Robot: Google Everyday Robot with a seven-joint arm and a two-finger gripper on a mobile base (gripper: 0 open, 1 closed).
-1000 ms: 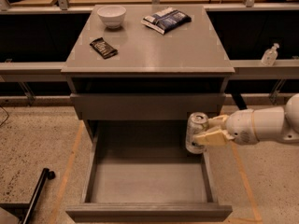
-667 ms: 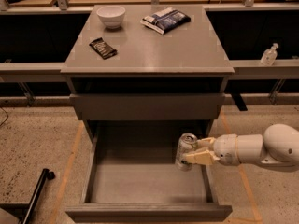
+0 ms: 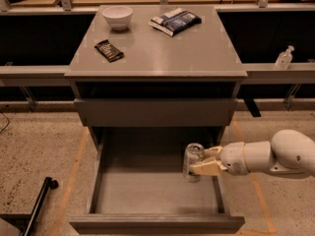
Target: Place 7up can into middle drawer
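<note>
The 7up can [image 3: 193, 161], silvery with a pull-tab top, is upright inside the open middle drawer [image 3: 147, 195], near its right wall. My gripper [image 3: 203, 161] reaches in from the right on a white arm and its tan fingers [image 3: 207, 168] are closed around the can's right side. The can's base looks to be at or just above the drawer's grey floor; I cannot tell if it touches. The drawer is pulled far out below the closed upper drawer front [image 3: 155, 112].
On the cabinet top [image 3: 197, 58] are a white bowl [image 3: 117, 16], a dark snack bar [image 3: 109, 50] and a blue-white chip bag [image 3: 175, 21]. A clear bottle [image 3: 284, 58] stands on the right ledge. A black pole [image 3: 39, 203] lies on the floor at left.
The gripper has carried the can down and left, from above the drawer's right wall into the drawer, and the arm has lowered with it.
</note>
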